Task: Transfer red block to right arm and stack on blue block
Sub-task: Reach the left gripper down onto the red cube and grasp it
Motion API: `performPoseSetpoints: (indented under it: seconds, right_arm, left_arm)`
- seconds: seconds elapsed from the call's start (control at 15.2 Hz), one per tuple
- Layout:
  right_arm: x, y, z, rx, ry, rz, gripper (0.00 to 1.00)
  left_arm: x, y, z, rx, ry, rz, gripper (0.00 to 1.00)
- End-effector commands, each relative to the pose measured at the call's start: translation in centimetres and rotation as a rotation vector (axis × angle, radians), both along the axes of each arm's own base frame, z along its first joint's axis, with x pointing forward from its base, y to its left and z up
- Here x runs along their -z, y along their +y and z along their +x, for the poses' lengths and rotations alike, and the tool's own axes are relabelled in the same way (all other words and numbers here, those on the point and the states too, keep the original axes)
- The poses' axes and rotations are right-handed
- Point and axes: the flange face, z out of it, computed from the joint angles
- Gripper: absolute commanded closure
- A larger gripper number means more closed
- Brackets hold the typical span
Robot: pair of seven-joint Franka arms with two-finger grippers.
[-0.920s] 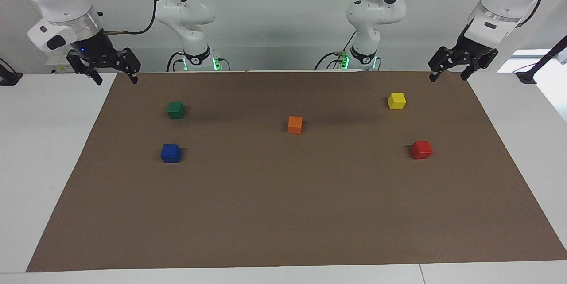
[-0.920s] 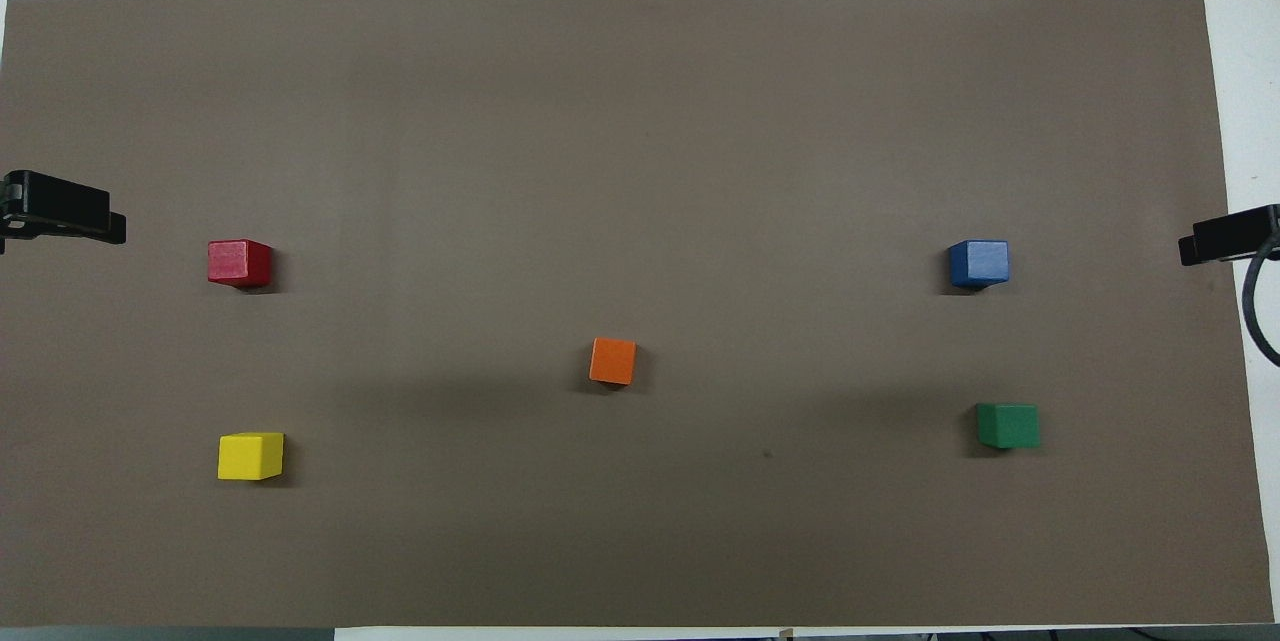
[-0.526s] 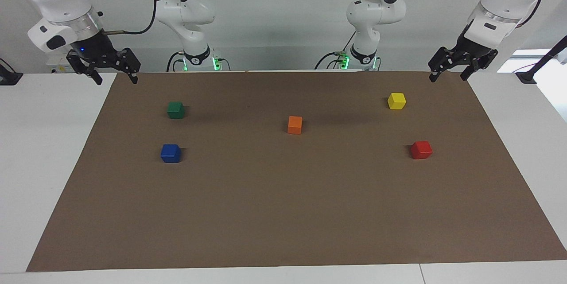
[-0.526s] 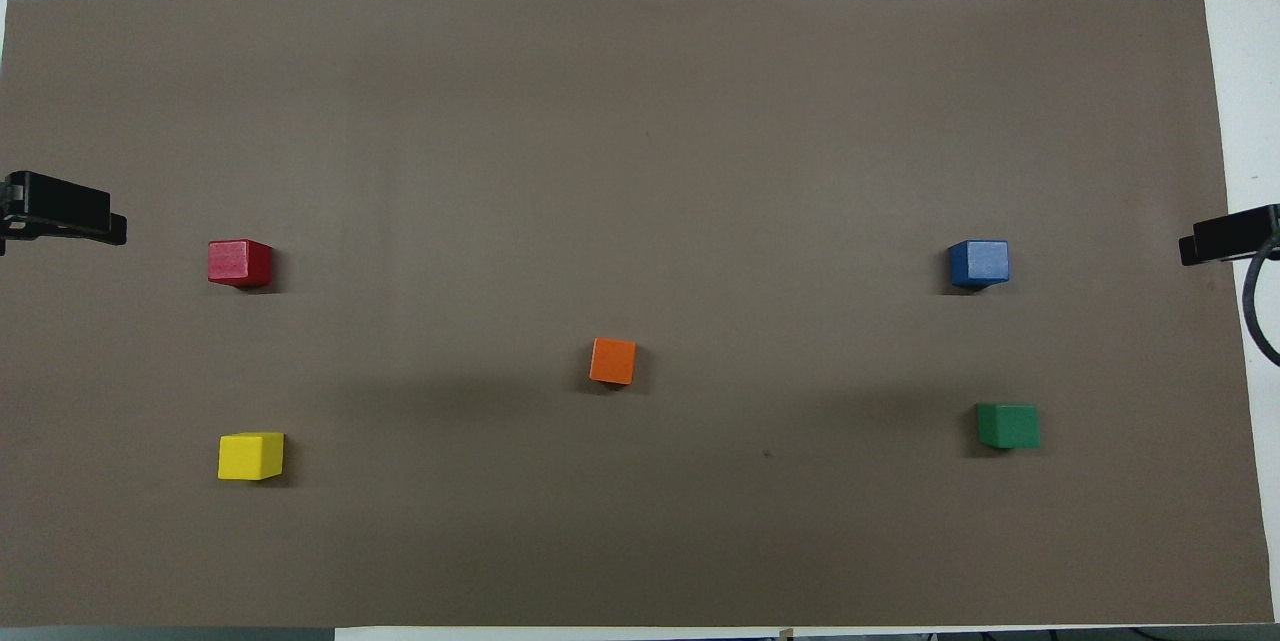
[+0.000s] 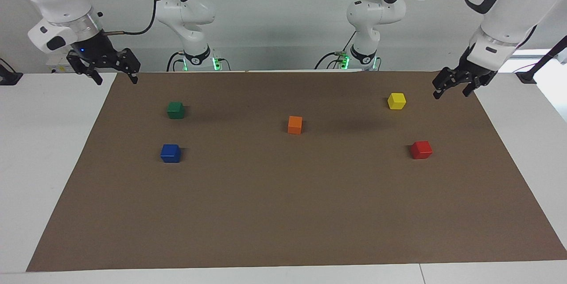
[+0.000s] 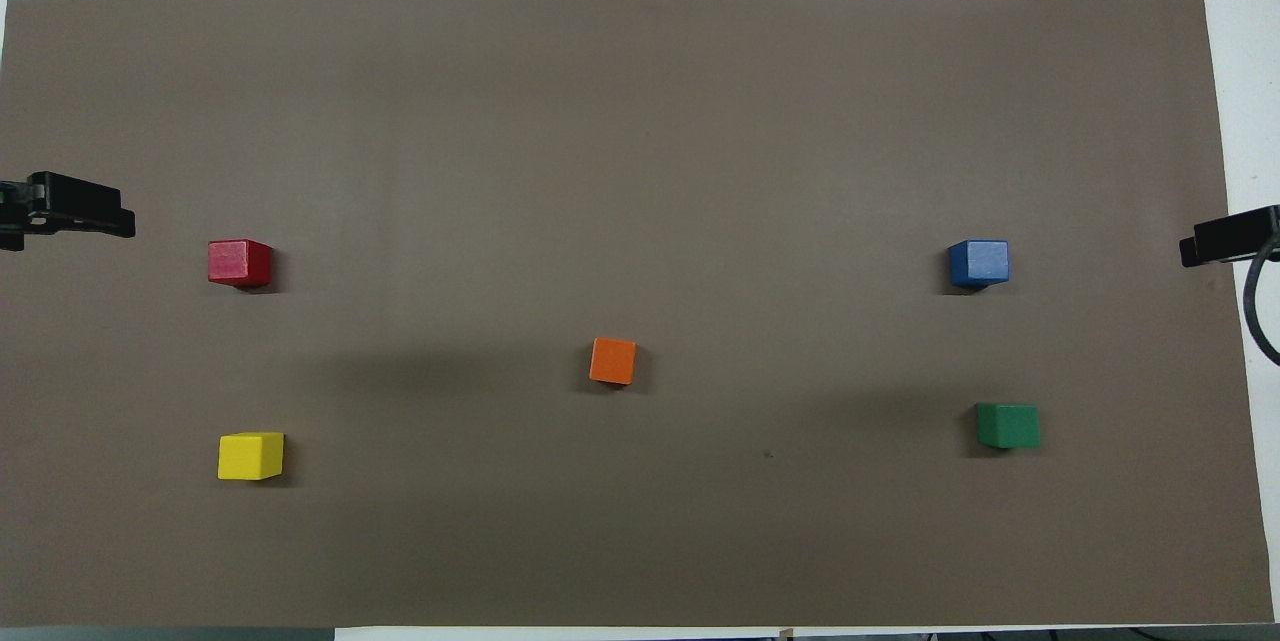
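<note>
The red block [image 5: 421, 149] sits on the brown mat [image 5: 283, 213] toward my left arm's end of the surface, alone, with open room on every side, which I judge is why it falls to my left hand to fetch it: my right arm [image 5: 57, 5] would have to stretch the whole length of the surface to reach it. The blue block [image 5: 170, 153] rests at my right arm's end, about as far from me as the red one, well apart from it, so a handover somewhere over the middle looks like the sensible way to bring the two together. A yellow block [image 5: 396, 100] lies nearer to me than the red one, a green block [image 5: 176, 110] nearer to me than the blue, and an orange block [image 5: 295, 124] stands between the two ends, close to where I would expect the exchange. My left hand [image 5: 456, 89] hangs in the air over the mat's edge at its own end, fingers spread wide, holding nothing and touching nothing; the red block is not yet under it. My right hand [image 5: 114, 76] waits over the mat's edge at its end, likewise spread and empty. Nothing has been lifted, so the pickup is the step in hand.
</note>
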Motion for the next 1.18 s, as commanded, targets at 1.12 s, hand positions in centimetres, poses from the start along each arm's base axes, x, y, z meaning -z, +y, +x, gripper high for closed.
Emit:
performPoseSetpoints:
  seconds: [1.12]
  right_arm:
    - [15.7,1.8,-2.5,0.026,-0.102,1.155,0.00]
  left_arm:
    - [25.7,2.0,1.8,0.028,-0.052,0.054,0.00]
